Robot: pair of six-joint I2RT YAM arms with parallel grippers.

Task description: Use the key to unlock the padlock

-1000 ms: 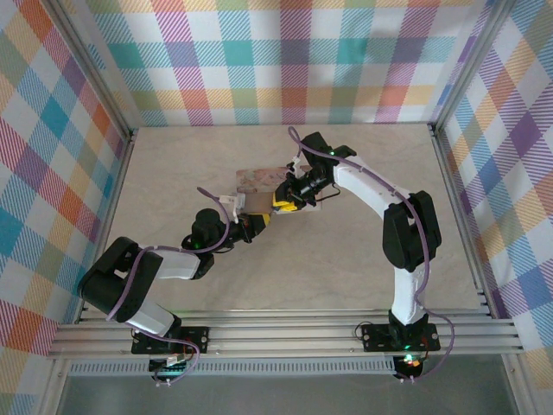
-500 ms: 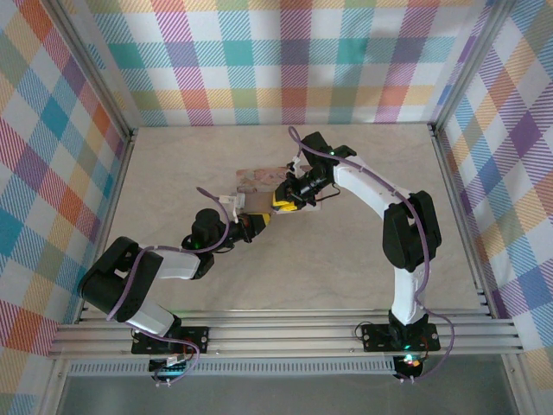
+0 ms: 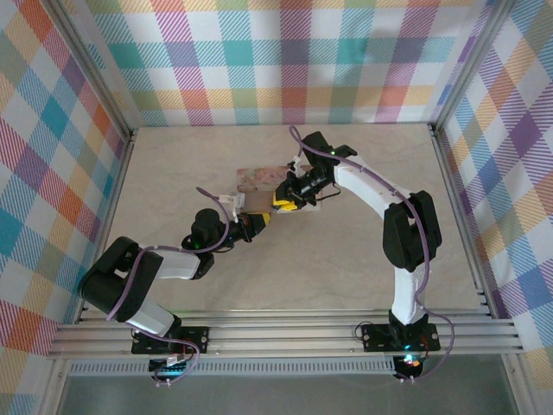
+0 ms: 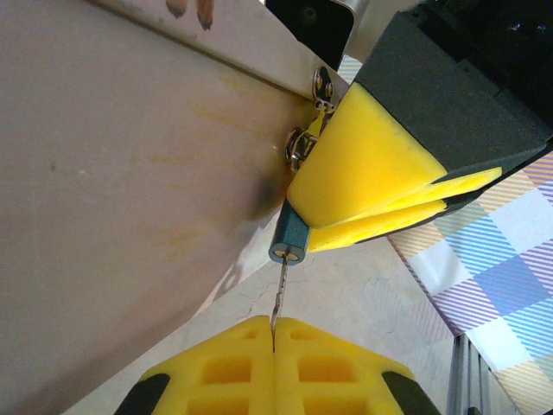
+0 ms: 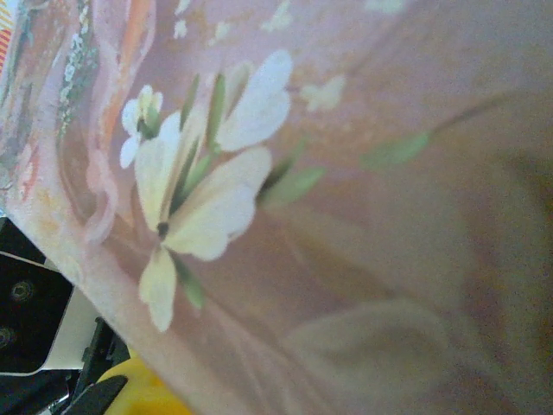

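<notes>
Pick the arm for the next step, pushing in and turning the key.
Left. The left gripper pinches the key, tip meeting the padlock at its end face. The right gripper clamps the padlock, so it looks best as the brace.

I see a pink tin (image 3: pixel 257 180) lying mid-table on the pale marbled tabletop (image 3: pixel 346 259); up close, its lid carries a painted white flower (image 5: pixel 199 181); plaid walls (image 3: pixel 294 60) ring the table; aluminium rails (image 3: pixel 285 333) cross the near edge.
</notes>
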